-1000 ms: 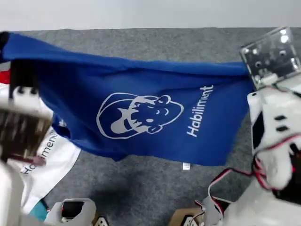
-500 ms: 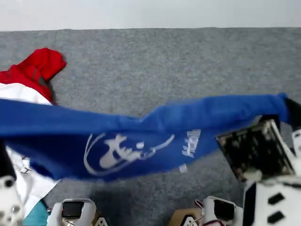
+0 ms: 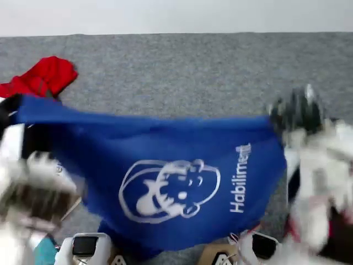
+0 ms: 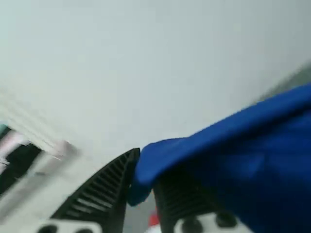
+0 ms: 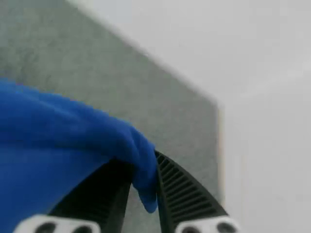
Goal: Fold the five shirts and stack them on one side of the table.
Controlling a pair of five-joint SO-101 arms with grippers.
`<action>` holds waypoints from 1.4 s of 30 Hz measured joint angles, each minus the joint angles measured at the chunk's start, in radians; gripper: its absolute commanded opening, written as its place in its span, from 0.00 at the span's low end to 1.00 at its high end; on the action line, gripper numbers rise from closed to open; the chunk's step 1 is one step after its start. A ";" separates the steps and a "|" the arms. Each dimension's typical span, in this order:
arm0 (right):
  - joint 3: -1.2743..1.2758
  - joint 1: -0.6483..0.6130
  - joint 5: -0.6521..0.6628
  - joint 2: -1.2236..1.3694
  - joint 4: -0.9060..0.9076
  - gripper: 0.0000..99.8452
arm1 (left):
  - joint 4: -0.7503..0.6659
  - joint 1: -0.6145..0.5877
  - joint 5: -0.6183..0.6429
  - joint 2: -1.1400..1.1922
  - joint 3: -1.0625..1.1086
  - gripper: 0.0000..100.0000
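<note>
Blue cloth hung spread between my two arms above the grey desk (image 3: 193,66). My left arm (image 3: 30,193) stood raised at the left side of the desk, and my left jaws were clamped narrow on one upper corner of the blue shirt (image 3: 165,165). Through the left wrist camera that bunched corner (image 4: 146,165) sat pinched between the two ribbed faces. My right arm (image 3: 317,165) stood raised at the right side, and my right jaws gripped the other upper corner (image 5: 143,179) in the same way, a small tip of cloth poking out past the ribs.

From above, the shirt's top edge ran nearly level from one arm to the other, and its front faced up with the white print (image 3: 171,190) showing. Its lower hem drooped toward the near edge, over the arm bases (image 3: 85,245).

Beyond the top edge, grey desk surface showed all the way to the far edge, where it met a pale wall. A red shirt (image 3: 47,74) lay crumpled at the far left, just beyond the corner my left jaws held. Whether the shirt's hem touched the desk, I could not tell.
</note>
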 measured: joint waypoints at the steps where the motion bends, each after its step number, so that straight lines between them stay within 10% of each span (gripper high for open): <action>1: 0.069 0.000 0.000 0.005 -0.040 0.01 | -0.021 0.000 0.000 0.011 0.066 0.00; 12: 0.712 -0.003 -0.002 0.014 -0.623 0.01 | -0.638 0.003 0.000 0.158 0.749 0.00; 21: 0.864 -0.032 -0.002 0.123 -0.988 0.01 | -1.073 0.005 0.006 0.430 0.845 0.00; 42: 0.081 -0.040 0.002 1.088 -1.111 0.01 | -1.211 0.020 0.005 1.418 -0.037 0.00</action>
